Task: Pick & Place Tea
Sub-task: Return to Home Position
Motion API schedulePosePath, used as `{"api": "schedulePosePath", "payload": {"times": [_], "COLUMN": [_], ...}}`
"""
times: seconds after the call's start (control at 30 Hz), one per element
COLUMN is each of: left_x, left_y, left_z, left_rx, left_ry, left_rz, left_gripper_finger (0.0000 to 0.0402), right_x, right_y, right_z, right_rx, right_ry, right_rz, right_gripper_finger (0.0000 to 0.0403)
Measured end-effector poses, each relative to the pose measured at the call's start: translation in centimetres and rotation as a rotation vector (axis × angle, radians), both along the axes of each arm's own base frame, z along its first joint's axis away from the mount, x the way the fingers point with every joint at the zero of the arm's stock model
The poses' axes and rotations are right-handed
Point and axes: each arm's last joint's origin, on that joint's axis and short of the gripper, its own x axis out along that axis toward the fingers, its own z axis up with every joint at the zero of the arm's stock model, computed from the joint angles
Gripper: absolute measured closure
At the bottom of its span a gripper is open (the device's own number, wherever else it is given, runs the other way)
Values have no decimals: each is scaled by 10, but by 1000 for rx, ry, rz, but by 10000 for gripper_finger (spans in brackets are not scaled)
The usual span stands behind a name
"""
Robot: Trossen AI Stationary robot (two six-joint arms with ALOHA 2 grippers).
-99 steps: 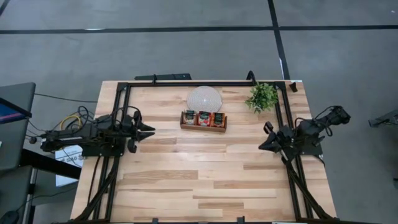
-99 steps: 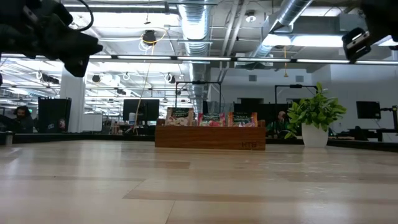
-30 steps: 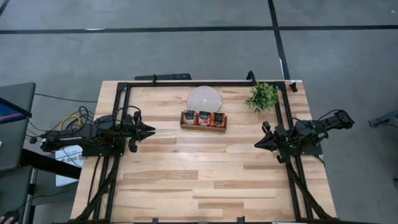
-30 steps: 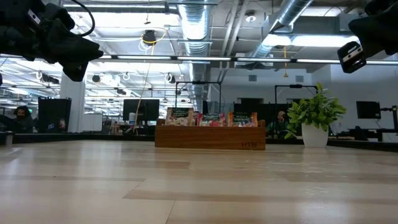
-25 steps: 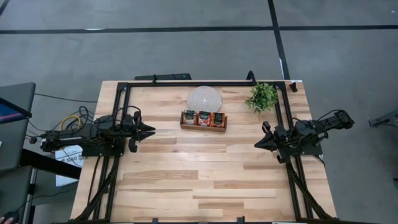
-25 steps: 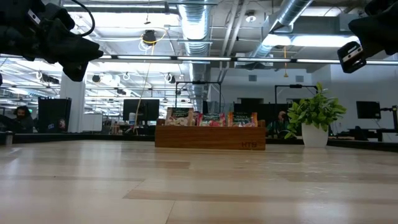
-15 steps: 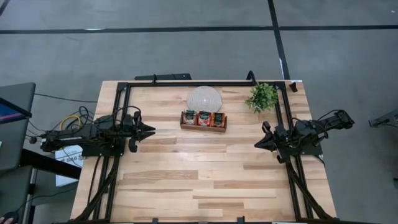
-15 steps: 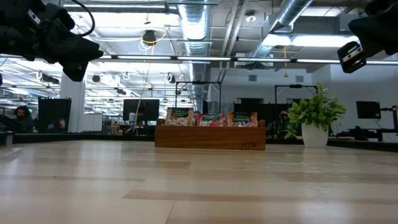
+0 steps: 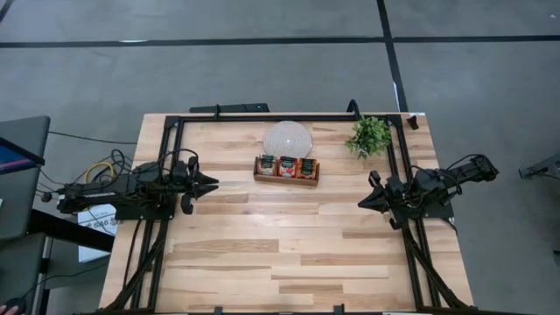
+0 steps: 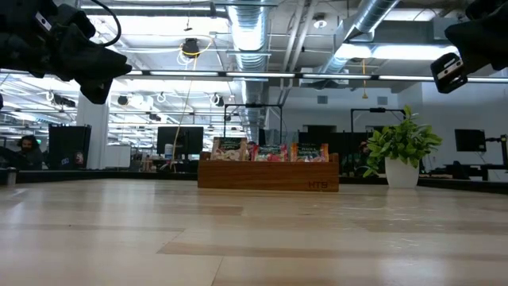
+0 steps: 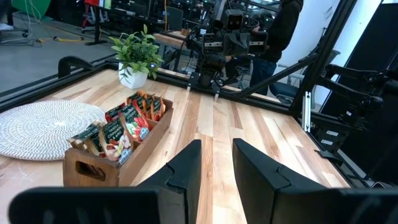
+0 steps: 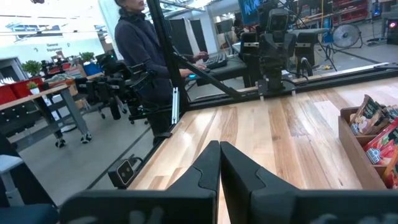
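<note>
Hovering left gripper (image 9: 213, 184) narrowly parted, right gripper (image 9: 363, 200) opposite it pressed together, tea sachets (image 9: 286, 166) upright in wooden tray (image 9: 287, 182) between them, well apart from both.

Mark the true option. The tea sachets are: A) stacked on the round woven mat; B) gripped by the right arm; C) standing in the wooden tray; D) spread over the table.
C: the sachets stand upright in the wooden tray, beside the woven mat.

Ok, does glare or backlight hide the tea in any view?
Low view: bright ceiling lights behind, yet the tea in the tray shows plainly. High view: even light, no glare on the table. Left wrist view: tea evenly lit.
</note>
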Motion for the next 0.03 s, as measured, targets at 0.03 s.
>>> {"api": "schedulePosePath", "payload": {"times": [0.03], "left_x": [0], "left_y": [0], "left_z": [0], "left_rx": [0], "left_ry": [0], "left_rz": [0], "left_gripper_finger": [318], "right_x": [0], "right_y": [0], "right_z": [0], "right_rx": [0], "right_ry": [0], "right_rz": [0], "right_gripper_finger": [399]}}
